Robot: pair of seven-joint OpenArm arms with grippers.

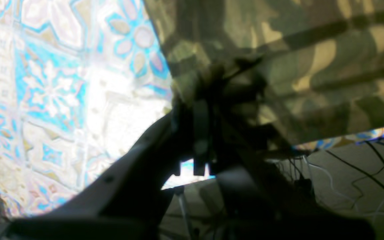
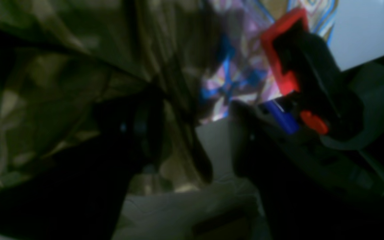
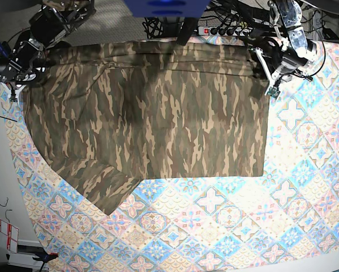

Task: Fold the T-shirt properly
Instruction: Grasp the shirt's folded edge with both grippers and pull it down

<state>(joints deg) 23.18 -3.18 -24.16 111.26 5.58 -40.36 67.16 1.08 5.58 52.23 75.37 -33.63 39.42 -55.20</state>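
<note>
The T-shirt (image 3: pixel 158 107) lies spread on the bench, over the tile-patterned tablecloth (image 3: pixel 231 226), with its long axis running across the base view from one arm to the other; one sleeve (image 3: pixel 98 184) juts toward the near edge on that view's left. Both arms sit at the far edge of the bench, one at each far corner of the garment. The left pincer (image 3: pixel 265 56), on the base view's right, is closed down, and the left wrist view shows camouflage fabric bunched at its tips (image 1: pixel 208 96), so it appears to have pinched that corner of the shirt. The right pincer (image 3: pixel 13 68), on the base view's left, meets the opposite corner; its wrist view is dark and blurred, with cloth draped about a finger (image 2: pixel 138 133), and whether it has closed on the fabric cannot be told. What matters for the coming move is that the whole body of the shirt lies on the near side of both pincers, so a fold would probably draw the far edge forward over the cloth, both corners travelling together to keep the edge straight.
</note>
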